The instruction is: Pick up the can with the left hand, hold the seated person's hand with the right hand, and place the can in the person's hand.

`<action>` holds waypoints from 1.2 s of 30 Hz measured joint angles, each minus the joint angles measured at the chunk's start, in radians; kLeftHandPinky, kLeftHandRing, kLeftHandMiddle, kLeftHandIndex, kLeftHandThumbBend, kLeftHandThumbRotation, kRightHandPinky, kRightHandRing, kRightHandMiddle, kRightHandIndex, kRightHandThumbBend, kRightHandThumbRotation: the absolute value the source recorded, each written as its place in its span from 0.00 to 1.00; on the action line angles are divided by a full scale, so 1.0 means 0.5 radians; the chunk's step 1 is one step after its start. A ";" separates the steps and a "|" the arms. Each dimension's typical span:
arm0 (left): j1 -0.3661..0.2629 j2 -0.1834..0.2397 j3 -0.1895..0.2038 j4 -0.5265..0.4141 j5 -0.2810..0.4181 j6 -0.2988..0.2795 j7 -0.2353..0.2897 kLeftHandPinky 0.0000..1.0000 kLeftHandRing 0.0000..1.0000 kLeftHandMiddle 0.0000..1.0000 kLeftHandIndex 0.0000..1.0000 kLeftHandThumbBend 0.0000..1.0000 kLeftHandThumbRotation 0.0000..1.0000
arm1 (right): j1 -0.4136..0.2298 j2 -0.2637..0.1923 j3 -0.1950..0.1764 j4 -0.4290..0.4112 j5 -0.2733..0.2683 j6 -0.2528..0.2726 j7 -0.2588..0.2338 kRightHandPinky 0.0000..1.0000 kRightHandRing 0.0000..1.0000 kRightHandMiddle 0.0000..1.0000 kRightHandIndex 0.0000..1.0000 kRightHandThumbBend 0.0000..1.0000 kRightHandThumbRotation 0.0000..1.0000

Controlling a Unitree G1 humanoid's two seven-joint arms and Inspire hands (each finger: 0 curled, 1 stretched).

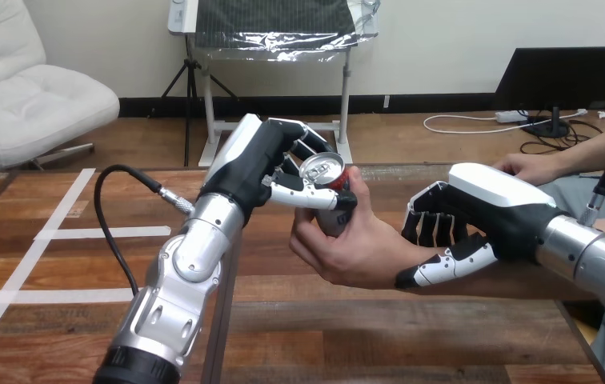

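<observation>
Handover above the worktop (pixel 323 336), centre of scene. The can (pixel 323 170) stands upright in the air, well clear of the wood, shared by two holders. The left hand (pixel 263 160) grips it from the left: its fingers (pixel 307 146) curl round the far side of the rim and its thumb lies across the near side. The person's hand (pixel 355 252) wraps the can's lower body from beneath and the right. The right hand (pixel 487 216) reaches in from the right, its fingers bent behind the far side of the person's wrist (pixel 408 258) with the thumb across the near side, closing on it.

The step in hand appears to be the release. It is best done by keeping the wrist steady, loosening the left fingers slowly, and drawing the left hand away leftward only once the person's grip carries the can, without tipping its open top.
</observation>
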 measured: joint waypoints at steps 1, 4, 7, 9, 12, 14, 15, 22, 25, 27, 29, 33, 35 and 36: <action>0.000 0.000 -0.003 0.000 0.000 -0.003 0.000 0.27 0.34 0.41 0.47 0.66 0.00 | 0.002 0.000 -0.001 0.000 0.000 -0.001 0.000 0.35 0.42 0.48 0.52 0.76 0.44; 0.000 0.000 -0.011 0.000 0.004 -0.010 0.000 0.26 0.34 0.40 0.47 0.65 0.00 | 0.007 0.000 -0.004 0.000 0.000 -0.005 0.000 0.35 0.42 0.48 0.52 0.76 0.44; 0.000 0.000 -0.017 0.000 0.004 -0.016 0.000 0.26 0.33 0.40 0.47 0.65 0.00 | 0.012 0.000 -0.008 0.000 0.000 -0.009 0.000 0.36 0.42 0.48 0.52 0.76 0.45; 0.000 0.000 -0.021 0.000 0.004 -0.018 0.000 0.25 0.32 0.39 0.47 0.65 0.00 | 0.014 0.000 -0.011 0.000 0.000 -0.008 0.000 0.36 0.42 0.48 0.53 0.76 0.45; 0.000 0.000 -0.024 0.000 0.003 -0.020 -0.002 0.24 0.32 0.39 0.47 0.65 0.00 | 0.016 -0.001 -0.013 0.000 0.000 -0.008 0.003 0.36 0.43 0.48 0.53 0.76 0.45; 0.000 0.000 -0.026 0.000 0.003 -0.020 -0.004 0.24 0.32 0.39 0.47 0.65 0.00 | 0.017 -0.001 -0.014 0.000 0.000 -0.008 0.006 0.36 0.43 0.48 0.53 0.76 0.45; 0.000 0.000 -0.026 0.000 0.003 -0.020 -0.004 0.26 0.33 0.40 0.48 0.65 0.00 | 0.017 -0.001 -0.014 0.000 0.000 -0.008 0.007 0.36 0.43 0.48 0.53 0.77 0.46; 0.003 0.003 -0.026 -0.024 -0.006 -0.001 -0.045 0.39 0.48 0.53 0.56 0.68 0.06 | 0.020 -0.005 -0.023 0.000 0.004 -0.011 0.054 0.37 0.44 0.50 0.55 0.83 0.50; 0.008 0.005 -0.027 -0.053 -0.006 0.032 -0.077 0.44 0.53 0.58 0.60 0.69 0.16 | 0.020 -0.012 -0.028 0.000 0.016 -0.011 0.099 0.38 0.45 0.51 0.56 0.86 0.53; 0.012 0.007 -0.028 -0.072 -0.005 0.052 -0.101 0.50 0.59 0.64 0.66 0.70 0.27 | 0.020 -0.020 -0.031 0.000 0.030 -0.011 0.130 0.39 0.47 0.53 0.58 0.89 0.57; 0.020 0.008 -0.029 -0.099 -0.005 0.073 -0.121 0.52 0.62 0.67 0.68 0.70 0.34 | 0.020 -0.029 -0.036 0.000 0.047 -0.011 0.162 0.40 0.48 0.54 0.59 0.91 0.59; 0.046 0.010 -0.031 -0.153 -0.005 0.109 -0.157 0.59 0.69 0.73 0.74 0.71 0.47 | 0.020 -0.051 -0.044 -0.002 0.079 -0.011 0.225 0.42 0.51 0.57 0.62 0.94 0.65; 0.061 0.011 -0.034 -0.182 -0.002 0.125 -0.169 0.61 0.71 0.75 0.76 0.71 0.52 | 0.020 -0.061 -0.049 -0.004 0.088 -0.015 0.249 0.43 0.53 0.59 0.63 0.96 0.68; 0.070 0.011 -0.036 -0.193 -0.001 0.129 -0.173 0.63 0.73 0.77 0.78 0.71 0.58 | 0.020 -0.066 -0.052 -0.004 0.091 -0.019 0.261 0.44 0.55 0.60 0.65 0.97 0.71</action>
